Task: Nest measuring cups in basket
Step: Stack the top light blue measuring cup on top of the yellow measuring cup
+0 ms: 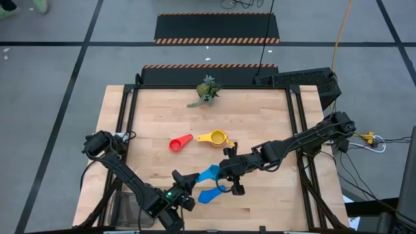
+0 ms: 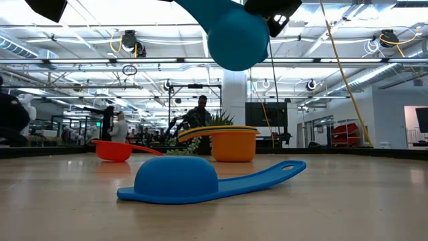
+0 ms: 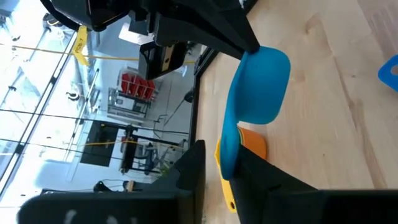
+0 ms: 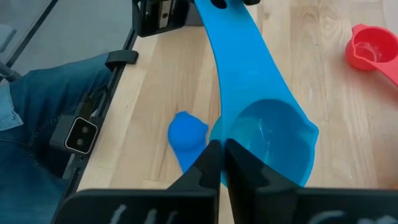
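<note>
A light blue measuring cup (image 1: 209, 173) hangs above the table's near middle, held between my two grippers. My right gripper (image 4: 219, 152) is shut at its bowl. My left gripper (image 3: 227, 177) is at its handle end. Below it a blue cup (image 2: 180, 177) lies upside down, rim on the wood. Farther back a red cup (image 1: 180, 143) rests on the table. Beside the red cup, a yellow cup (image 1: 218, 138) sits in an orange one (image 2: 233, 148). The basket is at the table's near left, partly under my left arm. My left gripper has the free end of the light blue cup's handle (image 3: 227, 149) between its two fingers, which come nearly level from the table's near left and point along the handle. My right gripper pinches the bowl's rim (image 4: 225, 138), one finger inside the bowl and one outside, slanting down from the right. The cup is lifted clear, open side up.
A small green plant (image 1: 207, 91) stands at the table's far edge. Dark rails (image 1: 127, 123) run along both sides of the tabletop. A person's jeans-clad leg (image 4: 37, 106) shows beyond the side rail in the right wrist view. Bare wood lies to the far left and right.
</note>
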